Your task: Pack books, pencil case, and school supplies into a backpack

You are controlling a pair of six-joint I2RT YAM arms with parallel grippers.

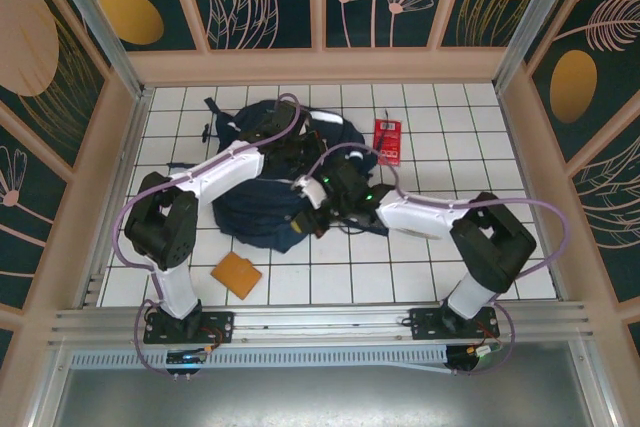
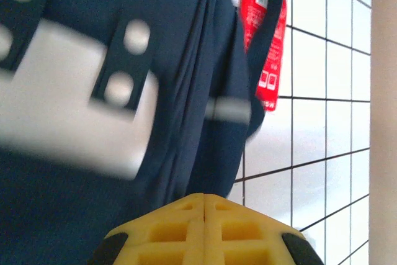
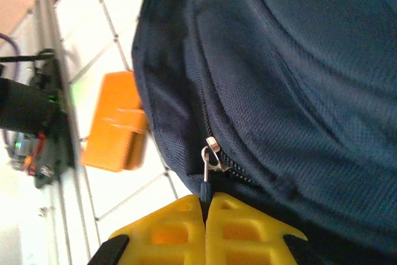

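Left fingers (image 2: 205, 212): closed flat against each other, with nothing visible between them. They are poised close over the far half of the backpack. I cannot tell whether they touch the cloth. The likely purpose is to steady the fabric while the other arm works.

Orange pad (image 1: 236, 274): lies flat on the surface (image 1: 400, 277), near the backpack's near-left edge. One corner is turned toward the arm bases. It is not yet packed.

Backpack (image 1: 250, 209): lies flat in the middle of the surface, between the two arms. Its long axis runs roughly from near to far. The white patch (image 2: 68, 91) faces up, so the outer side is uppermost. I cannot tell which end is the top.

Zipper pull (image 3: 206, 178): sits on the pack's near edge. Its tab hangs from the slider straight into the right fingers, in line with them.

Right fingers (image 3: 206, 206): clamped shut on the tab of the zipper pull. The grip suits dragging the slider along its track. Since supplies lie outside, I judge this is to open the pack for loading.

Red rectangle (image 1: 387, 140): lies flat on the surface just beside the pack's far-right side, with its long axis running near to far. A black strap (image 2: 273, 23) lies across it, which could snag when it is lifted.

Progress: early, with the loose items waiting outside the pack.
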